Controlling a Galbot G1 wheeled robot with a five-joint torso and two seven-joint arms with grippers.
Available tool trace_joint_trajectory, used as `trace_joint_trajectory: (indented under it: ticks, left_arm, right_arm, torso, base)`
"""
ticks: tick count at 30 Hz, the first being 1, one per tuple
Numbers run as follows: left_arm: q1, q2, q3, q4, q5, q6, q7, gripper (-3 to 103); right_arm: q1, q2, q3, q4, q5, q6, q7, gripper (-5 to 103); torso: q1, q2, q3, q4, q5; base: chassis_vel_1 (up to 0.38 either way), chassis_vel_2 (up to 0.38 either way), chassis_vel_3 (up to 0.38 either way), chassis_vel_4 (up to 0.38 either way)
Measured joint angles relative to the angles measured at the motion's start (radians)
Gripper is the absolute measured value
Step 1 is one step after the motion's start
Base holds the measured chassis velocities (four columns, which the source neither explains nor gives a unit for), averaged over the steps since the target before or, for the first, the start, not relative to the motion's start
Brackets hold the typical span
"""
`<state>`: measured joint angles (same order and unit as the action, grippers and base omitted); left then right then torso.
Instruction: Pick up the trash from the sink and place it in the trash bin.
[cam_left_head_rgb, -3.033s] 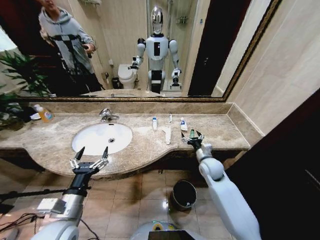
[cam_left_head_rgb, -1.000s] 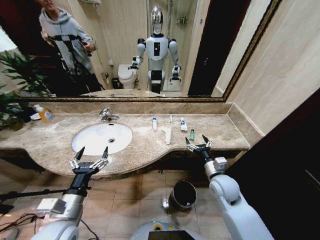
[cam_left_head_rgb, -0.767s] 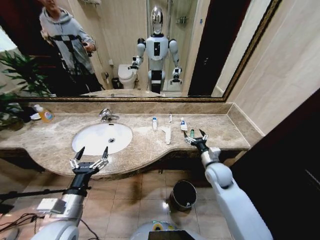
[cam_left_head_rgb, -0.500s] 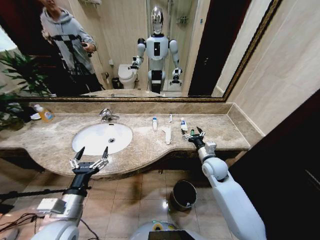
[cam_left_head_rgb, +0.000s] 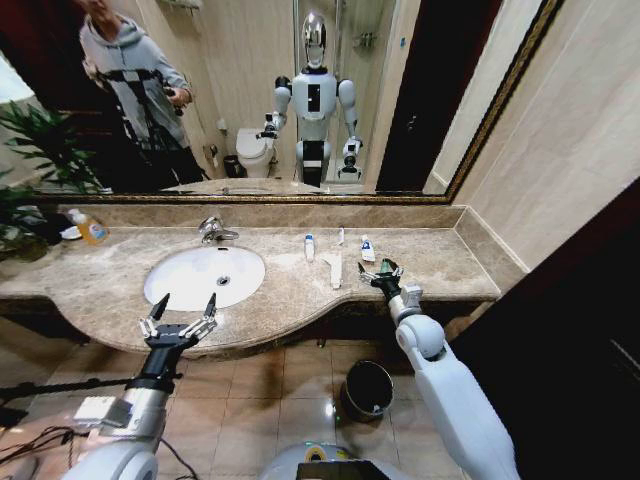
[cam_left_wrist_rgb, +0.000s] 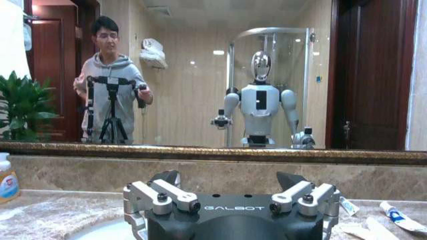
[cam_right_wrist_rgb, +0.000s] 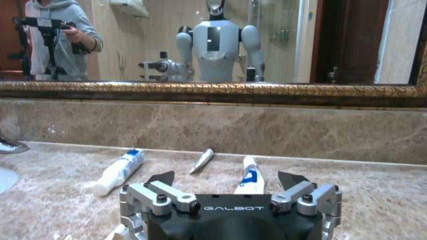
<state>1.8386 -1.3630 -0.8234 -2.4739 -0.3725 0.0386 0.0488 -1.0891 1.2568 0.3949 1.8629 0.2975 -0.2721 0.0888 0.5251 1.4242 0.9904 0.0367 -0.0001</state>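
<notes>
The trash lies on the marble counter (cam_left_head_rgb: 290, 295), to the right of the white sink (cam_left_head_rgb: 205, 275). It is a white tube (cam_left_head_rgb: 309, 247), a thin stick (cam_left_head_rgb: 340, 236), a second tube (cam_left_head_rgb: 367, 249) and a flat packet (cam_left_head_rgb: 333, 268). My right gripper (cam_left_head_rgb: 384, 272) is open over the counter, its fingers at either side of a tiny green bottle (cam_left_head_rgb: 385, 265). In the right wrist view the open right gripper (cam_right_wrist_rgb: 227, 179) faces the tube (cam_right_wrist_rgb: 120, 171), the stick (cam_right_wrist_rgb: 201, 160) and the other tube (cam_right_wrist_rgb: 250, 176). My left gripper (cam_left_head_rgb: 181, 313) hangs open before the sink's front edge. The trash bin (cam_left_head_rgb: 368, 390) stands on the floor below.
A chrome faucet (cam_left_head_rgb: 212, 230) stands behind the basin, and an orange soap bottle (cam_left_head_rgb: 90, 230) and a plant (cam_left_head_rgb: 40, 150) are at the far left. A mirror runs along the back wall. A tiled wall closes the counter's right end.
My right gripper has moved from the counter's front edge forward over the counter to the green bottle. The left arm has not moved.
</notes>
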Motion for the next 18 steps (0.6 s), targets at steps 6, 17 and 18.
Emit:
trace_joint_trajectory:
  ticks: [6, 17, 18]
  left_arm:
    - [0.000, 0.000, 0.000, 0.000, 0.000, 0.000, 0.000, 100]
    - [0.000, 0.000, 0.000, 0.000, 0.000, 0.000, 0.000, 100]
    - [0.000, 0.000, 0.000, 0.000, 0.000, 0.000, 0.000, 100]
  right_arm:
    - [0.012, 0.002, 0.000, -0.028, -0.007, 0.004, -0.001, 100]
    - [0.161, 0.016, -0.042, -0.243, -0.054, 0.008, 0.025, 100]
    - [0.171, 0.017, -0.042, -0.255, -0.059, 0.008, 0.027, 100]
  torso:
    - [0.000, 0.000, 0.000, 0.0000, 0.0000]
    - [0.000, 0.000, 0.000, 0.0001, 0.0002]
    - [0.000, 0.000, 0.000, 0.0002, 0.0001]
  base:
    - [0.000, 0.000, 0.000, 0.000]
    - [0.000, 0.000, 0.000, 0.000]
    - [0.000, 0.000, 0.000, 0.000]
